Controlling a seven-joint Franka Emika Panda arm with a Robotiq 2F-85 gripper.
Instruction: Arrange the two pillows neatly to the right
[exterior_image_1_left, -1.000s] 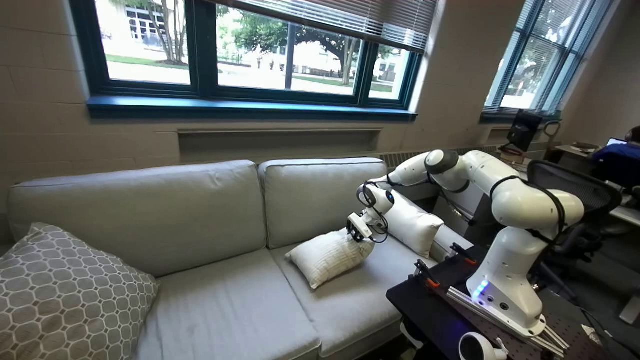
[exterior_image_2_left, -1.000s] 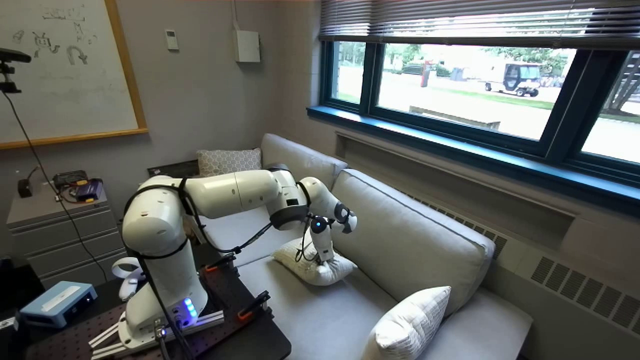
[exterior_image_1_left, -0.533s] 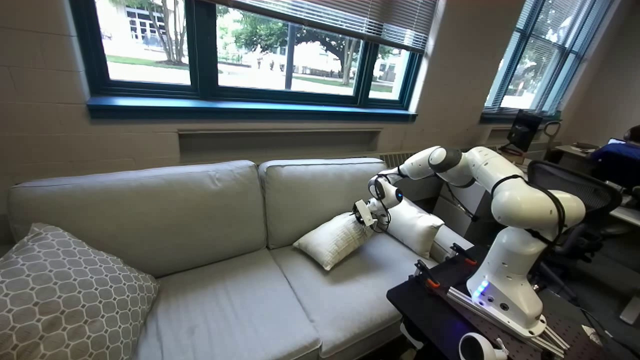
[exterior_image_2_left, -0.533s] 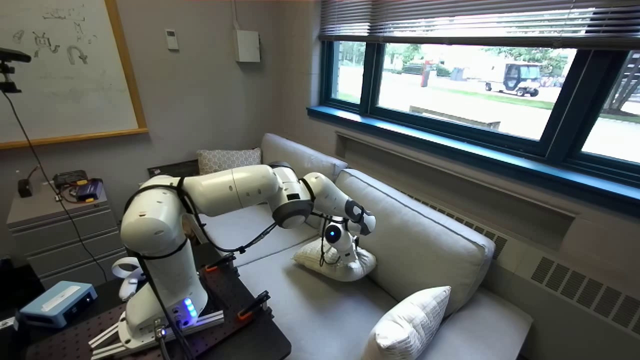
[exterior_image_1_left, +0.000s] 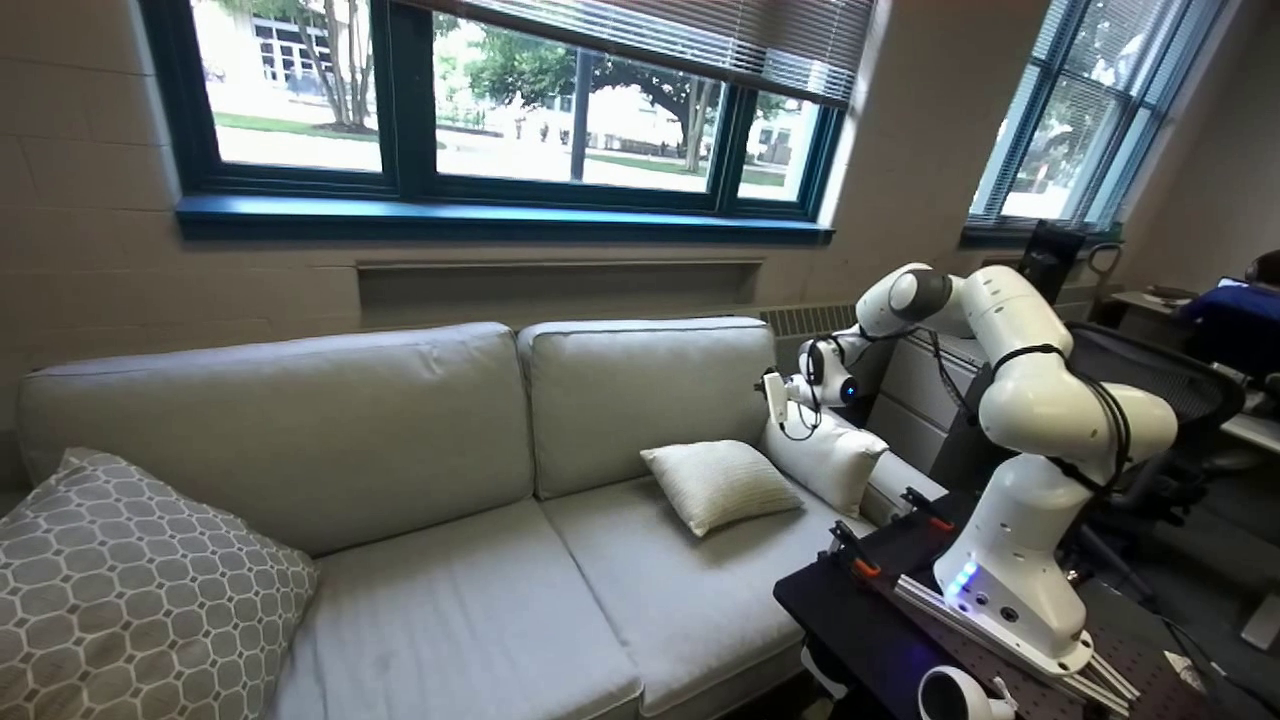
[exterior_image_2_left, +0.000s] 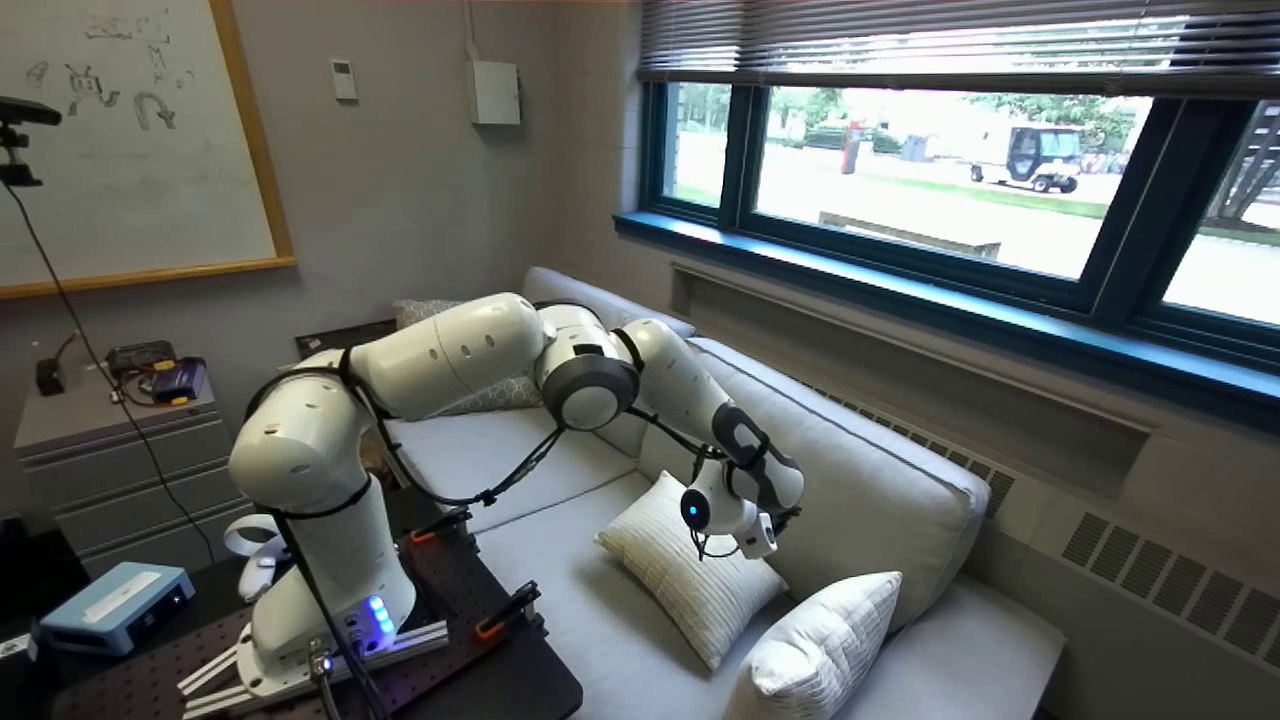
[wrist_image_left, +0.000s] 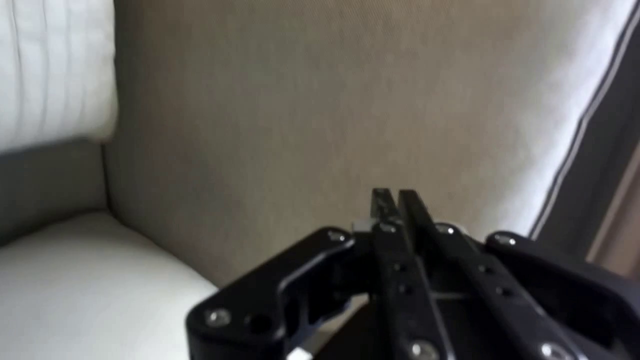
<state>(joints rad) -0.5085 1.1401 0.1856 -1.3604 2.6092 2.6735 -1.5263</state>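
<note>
A cream pillow (exterior_image_1_left: 720, 487) lies on the right seat, one corner towards the armrest pillow; its ribbed face shows in both exterior views. The other cream pillow (exterior_image_2_left: 828, 640) leans on the sofa's right armrest, partly behind the arm's hand in an exterior view. My gripper (exterior_image_1_left: 765, 385) hangs in the air near the backrest, higher than the flat-lying pillow and apart from it. In the wrist view the gripper's fingertips (wrist_image_left: 383, 200) are almost together, with nothing between them. A stitched pillow edge (wrist_image_left: 55, 70) shows at the upper left there; which pillow it belongs to I cannot tell.
The sofa backrest (exterior_image_1_left: 650, 390) stands right behind the gripper. A lattice-patterned cushion (exterior_image_1_left: 150, 590) sits at the sofa's far left end. The robot's dark table (exterior_image_1_left: 850, 610) with clamps (exterior_image_2_left: 510, 612) borders the seat front.
The gripper has come away from the ribbed pillow, moving up and towards the armrest. That pillow was tilted up at the gripper; now it lies apart from it, shifted towards the armrest pillow and turned.
</note>
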